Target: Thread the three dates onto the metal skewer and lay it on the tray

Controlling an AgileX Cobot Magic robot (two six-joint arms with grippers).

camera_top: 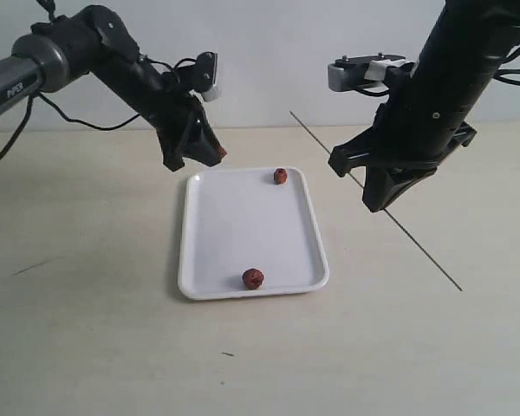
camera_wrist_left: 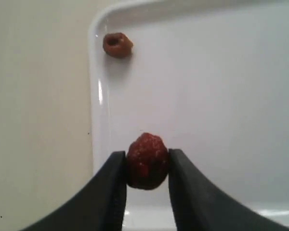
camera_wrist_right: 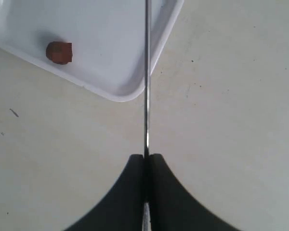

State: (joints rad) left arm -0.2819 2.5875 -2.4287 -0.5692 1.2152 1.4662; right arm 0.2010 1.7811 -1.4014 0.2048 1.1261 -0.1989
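Observation:
One of the three dates (camera_wrist_left: 147,161), reddish-brown and wrinkled, is pinched between the black fingers of my left gripper (camera_wrist_left: 146,166), held above the far left corner of the white tray (camera_top: 243,225). In the exterior view that gripper (camera_top: 211,155) hangs over the corner with the date (camera_top: 220,153) at its tip. A second date (camera_top: 280,176) lies at the tray's far right corner and a third (camera_top: 253,278) at its near rim. My right gripper (camera_top: 375,204) is shut on the thin metal skewer (camera_top: 425,253), which slants in the air to the right of the tray. The skewer (camera_wrist_right: 146,72) runs straight out from the closed jaws.
The tray (camera_wrist_left: 207,96) sits on a pale beige tabletop (camera_top: 87,329) before a white wall. The black right arm (camera_top: 451,78) reaches down from the upper right, the left arm (camera_top: 95,48) from the upper left. Small dark specks mark the table.

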